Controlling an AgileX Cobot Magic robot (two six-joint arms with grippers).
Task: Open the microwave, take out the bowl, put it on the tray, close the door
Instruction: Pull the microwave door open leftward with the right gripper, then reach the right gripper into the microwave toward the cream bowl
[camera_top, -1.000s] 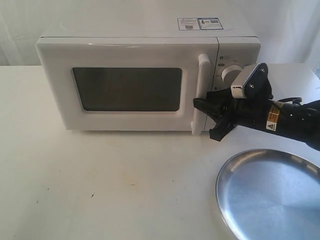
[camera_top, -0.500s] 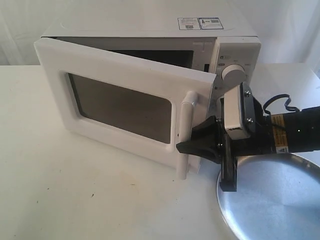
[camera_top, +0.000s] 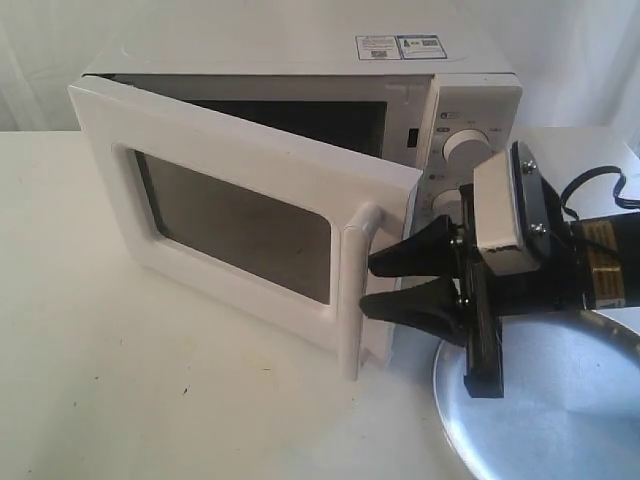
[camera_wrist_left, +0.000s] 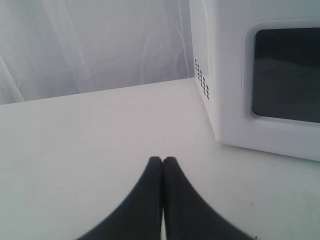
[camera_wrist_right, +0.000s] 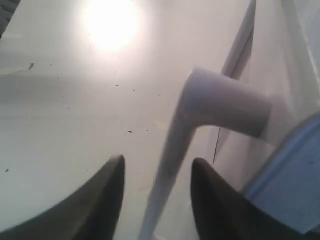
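A white microwave (camera_top: 470, 100) has its door (camera_top: 240, 190) partly open. The door's bar handle (camera_top: 350, 300) sits between the right gripper's (camera_top: 370, 286) spread fingers, unclamped. The left gripper (camera_wrist_left: 163, 162) is pressed closed and empty, near the microwave's side. The tray (camera_top: 560, 420) lies below the right arm.

Ext view: bright, soft diffuse light from overhead. Microwave (camera_top: 470, 100) whites + backdrop nr blown out, low contrast. Faint soft shadow on desk (camera_top: 150, 400) under door (camera_top: 235, 215). Tray (camera_top: 560, 420): bluish sheen, no hard glare. R wrist view: big glare patch on desk, handle (camera_wrist_right: 220, 105) + right gripper (camera_wrist_right: 159, 160) out of focus, v. close. L wrist view: even light, fairly sharp, slightly hazy.
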